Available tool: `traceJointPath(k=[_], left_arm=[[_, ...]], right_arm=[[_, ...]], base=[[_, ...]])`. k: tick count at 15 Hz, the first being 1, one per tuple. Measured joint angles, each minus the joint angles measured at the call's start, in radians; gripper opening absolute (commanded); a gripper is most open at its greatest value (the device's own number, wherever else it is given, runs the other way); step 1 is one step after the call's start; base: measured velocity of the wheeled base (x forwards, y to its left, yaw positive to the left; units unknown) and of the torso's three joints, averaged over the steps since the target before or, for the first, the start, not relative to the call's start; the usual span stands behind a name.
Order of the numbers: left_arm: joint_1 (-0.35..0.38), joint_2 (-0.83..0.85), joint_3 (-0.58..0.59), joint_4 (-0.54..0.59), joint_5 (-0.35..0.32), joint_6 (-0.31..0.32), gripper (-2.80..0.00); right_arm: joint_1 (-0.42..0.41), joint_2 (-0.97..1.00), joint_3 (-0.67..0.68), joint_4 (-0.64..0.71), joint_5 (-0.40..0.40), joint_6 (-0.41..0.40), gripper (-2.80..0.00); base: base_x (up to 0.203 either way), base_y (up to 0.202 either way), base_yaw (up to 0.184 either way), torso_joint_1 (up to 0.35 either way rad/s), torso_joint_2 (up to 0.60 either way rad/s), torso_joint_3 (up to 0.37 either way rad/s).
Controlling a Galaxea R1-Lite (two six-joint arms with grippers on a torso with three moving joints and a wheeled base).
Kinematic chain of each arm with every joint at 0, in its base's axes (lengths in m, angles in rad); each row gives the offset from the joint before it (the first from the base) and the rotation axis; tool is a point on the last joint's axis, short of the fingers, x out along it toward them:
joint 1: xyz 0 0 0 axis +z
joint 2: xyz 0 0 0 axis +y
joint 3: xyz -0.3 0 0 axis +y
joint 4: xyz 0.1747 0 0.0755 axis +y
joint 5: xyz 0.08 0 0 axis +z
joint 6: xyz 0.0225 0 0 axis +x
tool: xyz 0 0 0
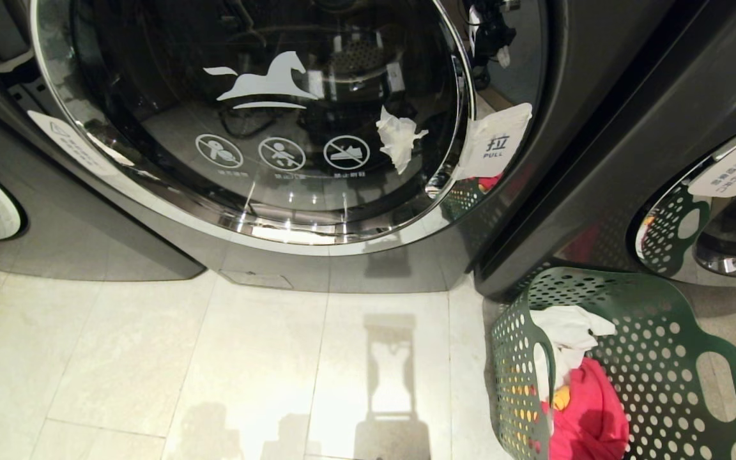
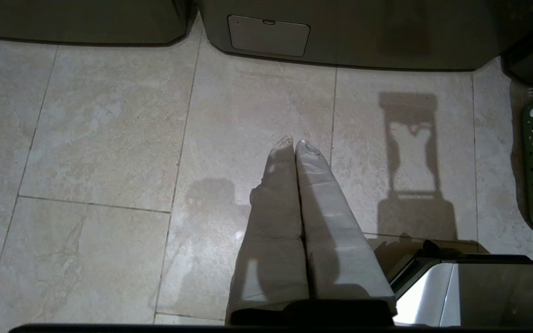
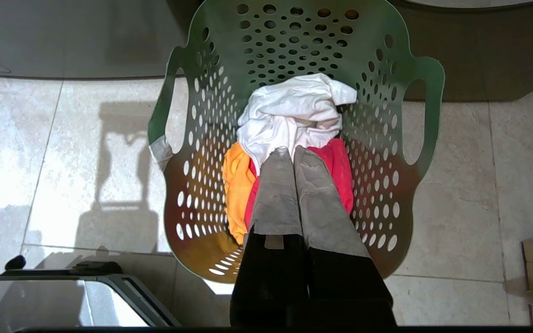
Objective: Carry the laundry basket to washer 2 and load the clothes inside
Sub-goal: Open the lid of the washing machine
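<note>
The laundry basket (image 3: 294, 41) is set down beside the washer (image 1: 266, 128), door unopened – both grippers, left gripper (image 2: 294, 143) and right gripper (image 3: 292, 150), are clenched empty – so the door is judged next.

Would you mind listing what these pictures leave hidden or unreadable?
- Head view: the washer's numeral label is not visible; the frame's top edge cuts the machine off.
- Head view: neither gripper shows.
- Right wrist view: the right gripper covers part of the clothes in the laundry basket.
- Left wrist view: only the basket's edge shows.
</note>
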Motion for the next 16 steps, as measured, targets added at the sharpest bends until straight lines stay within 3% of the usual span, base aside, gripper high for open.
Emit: traceJointPath(k=[10, 16], left_arm=[[0.0, 0.0, 0.002, 0.0, -0.002, 0.009, -2.8], [0.001, 0.0, 0.001, 0.0, -0.006, 0.026, -2.8]], right_arm=[[0.0, -0.002, 0.0, -0.001, 0.0, 0.001, -2.8], [0.0, -0.002, 0.0, -0.002, 0.0, 0.002, -2.8]], base=[[0.0, 0.0, 0.0, 0.0, 0.0, 0.004], [0.0, 0.0, 0.0, 0.002, 0.0, 0.176]])
